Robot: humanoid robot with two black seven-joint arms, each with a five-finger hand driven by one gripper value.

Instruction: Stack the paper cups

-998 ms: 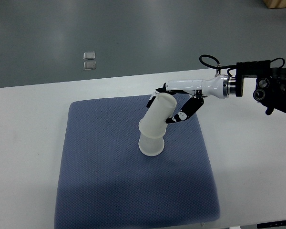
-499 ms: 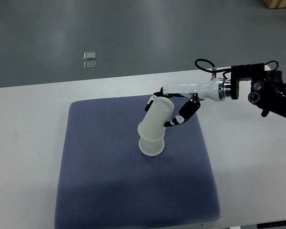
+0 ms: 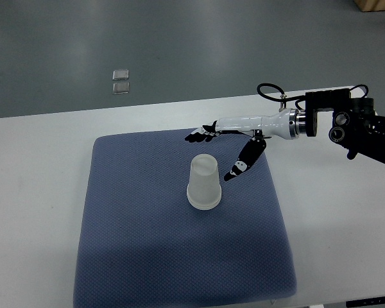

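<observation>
- The cups (image 3: 204,182) stand upside down on the blue mat (image 3: 147,256), one over the other, near the mat's middle and a little toward its far right part.
- The stack is upright; the top cup's base faces up and the wider rim sits on the mat.
- They look like translucent white cups, and the lower one shows as a slightly wider band at the bottom.
- The right robot hand (image 3: 221,151) reaches in from the right edge, its arm a white tube that joins black hardware (image 3: 350,125) near the picture's right side.
- That robot hand is open and holds nothing: one set of fingers (image 3: 202,133) points left, beyond the cups' far side, and another finger (image 3: 244,162) angles down toward the mat just right of the cups.
- The lower fingertip is close beside the stack, but I cannot tell for sure whether it touches; there seems to be a small gap.
- The upper fingers are clear of the cups, above the mat's far edge.
- The mat lies on a white surface (image 3: 32,192), which runs across the whole width.
- Beyond the surface is a grey floor (image 3: 244,45), and on it two small pale squares (image 3: 120,81) sit one behind the other, well apart from everything on the surface.
- A black cable (image 3: 269,93) loops up by the wrist.
- The left arm is not visible anywhere.
</observation>
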